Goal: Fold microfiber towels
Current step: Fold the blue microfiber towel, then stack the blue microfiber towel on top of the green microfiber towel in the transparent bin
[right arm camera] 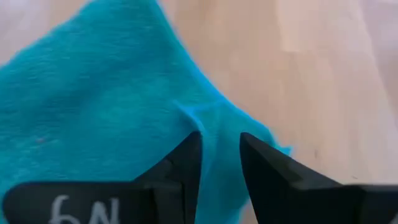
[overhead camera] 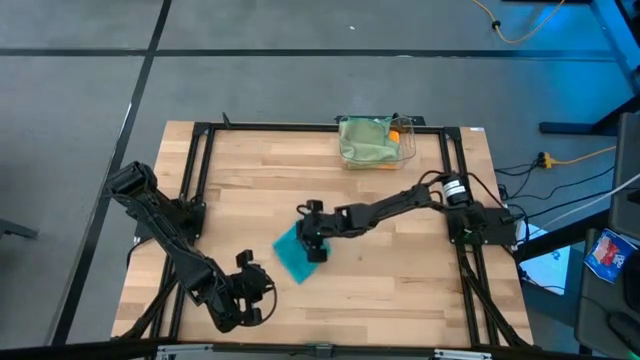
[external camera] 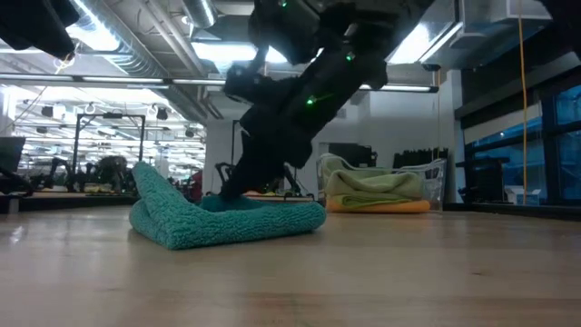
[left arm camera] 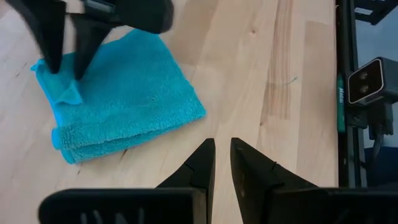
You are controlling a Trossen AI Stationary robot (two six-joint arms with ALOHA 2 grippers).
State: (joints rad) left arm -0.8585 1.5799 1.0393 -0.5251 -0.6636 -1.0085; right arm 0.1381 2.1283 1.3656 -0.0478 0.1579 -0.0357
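The teal towel (overhead camera: 293,258) lies folded in several layers on the wooden table (overhead camera: 400,260), a little near of its middle. In the low view one corner (external camera: 145,177) of it stands up. My right gripper (overhead camera: 316,244) reaches in from the right and is down on the towel's far right part, its fingers a little apart. My left gripper (left arm camera: 222,163) hovers near the table's near left edge, short of the towel, shut with nothing between its fingers. More towels, green (overhead camera: 365,140) and orange (external camera: 381,206), sit in the clear bin. My right gripper is part open beside a small raised ridge of the teal towel's top layer (right arm camera: 189,118), near the towel's far right corner. The fingers slant down from the table's right side. The rest of the towel lies flat on the table, slack.
A clear plastic bin (overhead camera: 408,148) stands at the table's far edge, right of the middle. A black frame (overhead camera: 205,180) runs around the tabletop. Bare wood lies between the towel and the bin and to the towel's right.
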